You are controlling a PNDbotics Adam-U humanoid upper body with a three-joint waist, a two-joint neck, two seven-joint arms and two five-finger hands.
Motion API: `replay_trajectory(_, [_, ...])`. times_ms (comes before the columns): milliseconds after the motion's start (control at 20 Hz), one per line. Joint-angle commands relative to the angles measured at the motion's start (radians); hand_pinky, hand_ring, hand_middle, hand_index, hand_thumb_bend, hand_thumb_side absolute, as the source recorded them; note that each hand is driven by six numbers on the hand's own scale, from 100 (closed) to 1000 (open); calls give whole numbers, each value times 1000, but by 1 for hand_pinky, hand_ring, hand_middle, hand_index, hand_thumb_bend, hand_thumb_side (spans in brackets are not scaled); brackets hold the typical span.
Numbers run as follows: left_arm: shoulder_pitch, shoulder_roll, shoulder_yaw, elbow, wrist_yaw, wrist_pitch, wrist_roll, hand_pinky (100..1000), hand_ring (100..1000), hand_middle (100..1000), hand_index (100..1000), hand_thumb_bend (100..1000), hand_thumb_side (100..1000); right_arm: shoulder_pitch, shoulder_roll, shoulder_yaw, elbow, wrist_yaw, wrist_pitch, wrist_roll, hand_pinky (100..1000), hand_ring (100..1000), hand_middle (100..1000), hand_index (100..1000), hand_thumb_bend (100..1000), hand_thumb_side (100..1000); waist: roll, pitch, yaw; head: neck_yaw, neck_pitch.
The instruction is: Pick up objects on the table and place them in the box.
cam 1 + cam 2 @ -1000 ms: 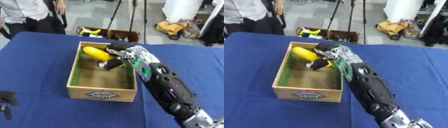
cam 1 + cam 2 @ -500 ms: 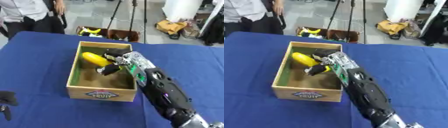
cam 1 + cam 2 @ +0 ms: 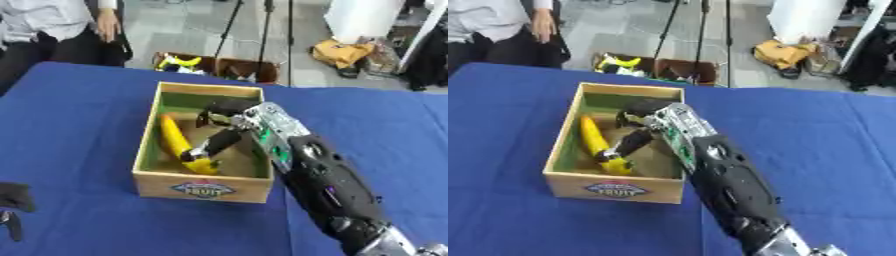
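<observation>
While the right hand (image 3: pixel 223 127) touches it, the banana (image 3: pixel 178 144) lies lengthwise in the box (image 3: pixel 203 186).

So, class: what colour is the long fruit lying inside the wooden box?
Yellow. The banana lies along the box floor, clearest in the left eye view.

Wooden box (image 3: pixel 200 189), open-topped, with a printed fruit label on its near wall, standing on my blue counter (image 3: pixel 79 110). Inside, a yellow banana (image 3: pixel 179 144) lies on the floor along the left wall, lengthwise from far to near, its near end toward the front wall. My right hand (image 3: pixel 220 134) reaches into the box, fingers touching the banana's near half.
</observation>
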Motion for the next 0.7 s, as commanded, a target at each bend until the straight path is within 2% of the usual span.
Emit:
replay_trajectory(50, [-1,9,0,-19,-2,2,1,280,538,508,666,100,1000,-35,-36,-21,-44,-25,-1,20,758,903,850,891,862,888,6,-25,-3,4,0])
replay_trajectory(300, [-1,10,2,-19,-2,3,3,279,538,507,666,100,1000,-43,-69,-51,-142,-143,10,20,796,911,850,887,799,1000,7,-28,-9,12,3])
replay_trajectory(500, [0,11,4,-19,-2,2,7,279,538,507,666,100,1000,-40,-113,-78,-256,-251,44,-7,801,906,846,885,753,1000,10,-31,-15,21,7])
replay_trajectory(700, [2,12,5,-19,-2,1,10,279,539,507,666,100,1000,-30,-151,-97,-345,-321,82,-39,801,893,828,875,679,1000,16,-33,-22,28,11])
